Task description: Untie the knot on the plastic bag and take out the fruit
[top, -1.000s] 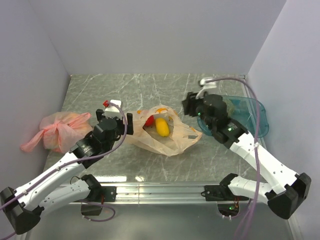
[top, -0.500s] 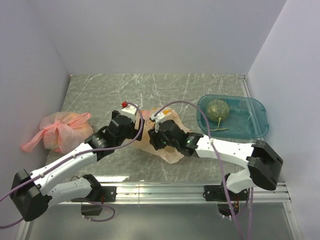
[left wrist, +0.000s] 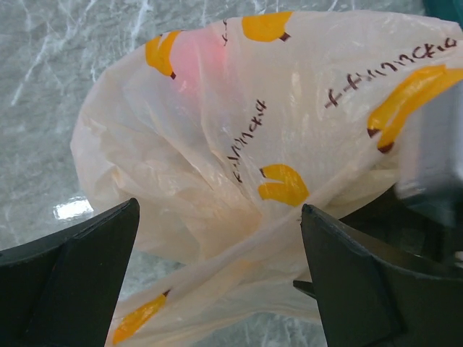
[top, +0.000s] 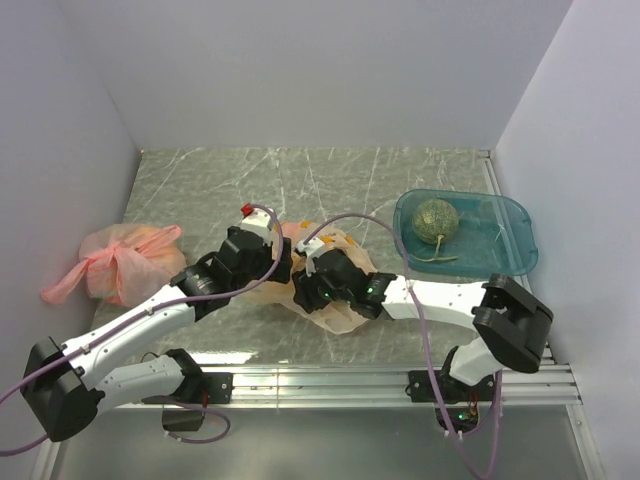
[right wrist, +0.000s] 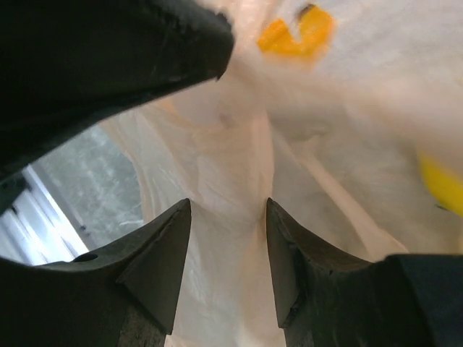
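Note:
The beige-orange plastic bag [top: 345,314] lies crumpled at the table's middle, and both grippers are at it. My left gripper [top: 283,264] is open wide, with a stretched fold of the bag [left wrist: 239,144] between its fingers [left wrist: 72,278]. A red fruit [left wrist: 194,56] glows through the film. My right gripper [top: 303,292] is partly open around a narrow fold of the bag [right wrist: 347,108], and its fingertips [right wrist: 155,271] touch the film. No knot shows. The grey-green melon [top: 437,218] lies in the teal tray [top: 510,250]. The yellow fruit shows in part; the purple fruit is hidden.
A knotted pink bag [top: 115,262] lies at the left by the wall. The teal tray stands at the right by the side wall. My right gripper's body [left wrist: 434,144] is close by in the left wrist view.
My right arm has swung from the teal tray to the bag, leaving the melon in the tray. My left gripper has moved a little right at the bag. The bag's open mouth is covered now.

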Robot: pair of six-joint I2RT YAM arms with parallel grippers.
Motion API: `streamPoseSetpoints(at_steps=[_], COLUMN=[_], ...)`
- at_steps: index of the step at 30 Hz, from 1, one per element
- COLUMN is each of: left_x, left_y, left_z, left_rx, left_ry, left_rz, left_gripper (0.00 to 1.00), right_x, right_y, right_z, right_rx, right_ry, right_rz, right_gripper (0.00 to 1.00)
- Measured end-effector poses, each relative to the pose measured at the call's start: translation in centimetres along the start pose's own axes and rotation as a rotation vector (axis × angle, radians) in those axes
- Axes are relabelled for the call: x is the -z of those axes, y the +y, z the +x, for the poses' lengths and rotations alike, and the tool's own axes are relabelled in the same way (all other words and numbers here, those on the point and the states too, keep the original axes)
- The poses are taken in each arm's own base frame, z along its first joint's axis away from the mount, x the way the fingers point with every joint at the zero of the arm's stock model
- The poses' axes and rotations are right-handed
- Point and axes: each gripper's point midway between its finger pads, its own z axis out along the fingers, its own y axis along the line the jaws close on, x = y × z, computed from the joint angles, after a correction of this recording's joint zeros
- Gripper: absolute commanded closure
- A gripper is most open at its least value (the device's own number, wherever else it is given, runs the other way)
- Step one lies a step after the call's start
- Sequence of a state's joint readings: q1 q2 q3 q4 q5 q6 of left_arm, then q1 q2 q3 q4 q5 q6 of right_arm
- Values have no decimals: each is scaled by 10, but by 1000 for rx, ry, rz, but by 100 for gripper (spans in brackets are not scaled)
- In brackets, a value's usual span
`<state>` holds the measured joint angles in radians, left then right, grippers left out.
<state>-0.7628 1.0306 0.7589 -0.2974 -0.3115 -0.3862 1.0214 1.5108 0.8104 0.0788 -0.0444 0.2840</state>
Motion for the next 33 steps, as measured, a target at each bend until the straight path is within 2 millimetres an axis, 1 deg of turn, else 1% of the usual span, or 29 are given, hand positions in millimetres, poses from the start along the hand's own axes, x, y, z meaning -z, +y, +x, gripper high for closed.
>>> streamPoseSetpoints(at_steps=[5,7,9,11,12,14,15,17,20,23,29,32,33], left_x=[-1,-2,-3,-4,-4,-5,-5,-6,-6,-6,-6,-6,-6], left_y=[-4,-4,-4,-4,-4,-4,-4,-4,-4,-4,-4,-4,-4], left_z=[2,3,5,6,6,7,8,9,10,10,10,10,10], left_rx=[30,28,26,25,25,24,23,21,19,19,17,17,17], left_ry=[7,13,20,23,24,28,29,35,41,41,41,41,41], left_rz=[15,14,12,11,11,11,10,10,10,11,12,12,12], left_gripper=[1,1,1,1,1,1,1,1,1,1,1,1,1], right_x=[18,24,28,30,30,32,32,28,13,-2,-25,-32,-34], right_y=[-17,-28,-43,-57,-65,-79,-83,-97,-113,-125,-142,-146,-146], right_z=[-19,-31,-38,-41,-43,-45,-46,-42,-32,-24,-11,-7,-7], right_rx=[-20,-44,-73,-104,-121,-157,-169,-195,-219,-234,-272,-271,-269], right_ry=[-97,-140,-168,-182,-189,-201,-205,-195,-152,-114,-86,-82,-86], right_rz=[101,146,197,245,268,308,322,362,413,445,487,491,489], right_gripper=[46,46,45,42,38,34,30,27,23,21,21,27,36])
